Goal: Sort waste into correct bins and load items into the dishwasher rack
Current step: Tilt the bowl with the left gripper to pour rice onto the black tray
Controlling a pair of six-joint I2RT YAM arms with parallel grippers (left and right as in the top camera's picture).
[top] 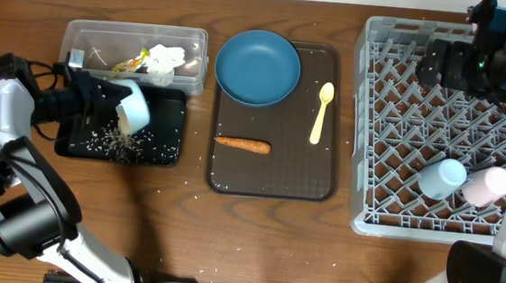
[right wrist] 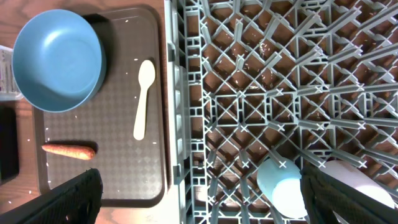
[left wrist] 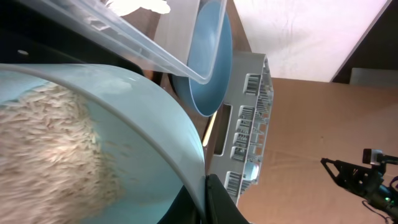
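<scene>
My left gripper (top: 120, 102) is shut on the rim of the small pale-blue bowl (top: 135, 105), which is tipped over the black tray (top: 167, 149). Rice (top: 116, 140) lies scattered on that tray. In the left wrist view the fingers (left wrist: 214, 202) pinch the bowl wall (left wrist: 149, 124), with rice (left wrist: 43, 143) inside. The clear tub (top: 94, 34) holds tissue (top: 165, 58) and a wrapper (top: 133, 61). The carrot (top: 242, 144), yellow spoon (top: 321, 113) and dark-blue bowl (top: 257, 66) rest on the brown tray (top: 272, 181). My right gripper (top: 447, 65) hangs open above the grey rack (top: 372, 124).
A light-blue cup (top: 441, 177) and a pink cup (top: 486, 186) lie in the rack's near right corner. The right wrist view looks down on the rack (right wrist: 249, 93), the cups (right wrist: 281, 186), the spoon (right wrist: 143, 98) and the carrot (right wrist: 68, 150). Stray rice grains dot the table.
</scene>
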